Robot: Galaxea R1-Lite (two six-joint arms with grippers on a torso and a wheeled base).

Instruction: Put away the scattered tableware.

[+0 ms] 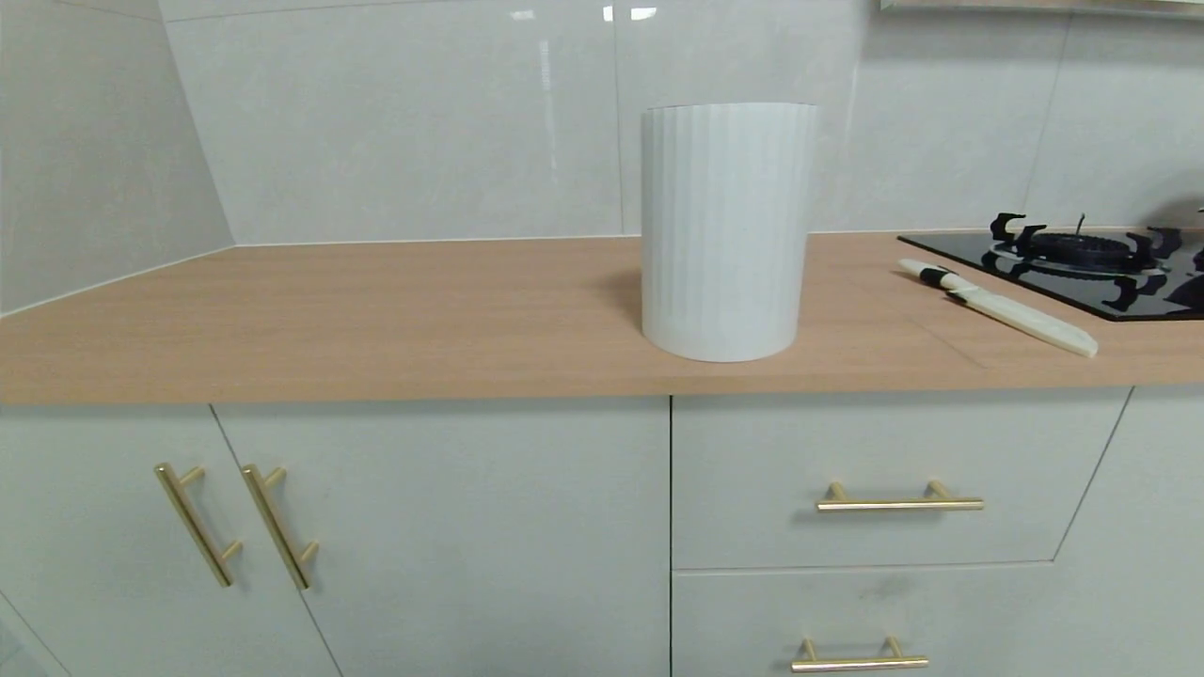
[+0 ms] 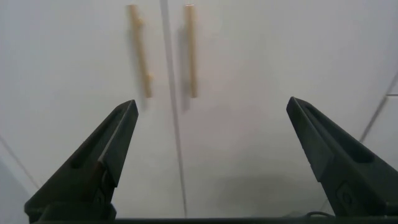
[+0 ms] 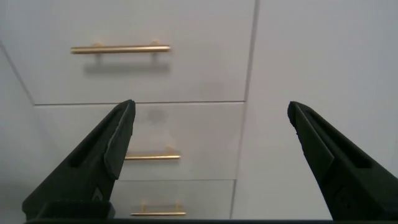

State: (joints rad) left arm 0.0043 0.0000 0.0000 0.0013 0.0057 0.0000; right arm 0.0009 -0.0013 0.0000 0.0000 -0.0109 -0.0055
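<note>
A tall white ribbed holder (image 1: 724, 230) stands upright on the wooden counter (image 1: 376, 320), right of its middle. A white knife with a black band (image 1: 999, 306) lies flat to the holder's right, beside the hob. My left gripper (image 2: 211, 109) is open, its dark fingers (image 2: 102, 155) spread wide in front of the cupboard doors. My right gripper (image 3: 211, 112) is open too, facing the drawer fronts with nothing between its fingers (image 3: 99, 155).
A black glass hob with a burner grate (image 1: 1082, 259) sits at the counter's right end. Below are two cupboard doors with gold handles (image 1: 235, 522) and stacked drawers with gold bar handles (image 1: 898, 501). A tiled wall backs the counter.
</note>
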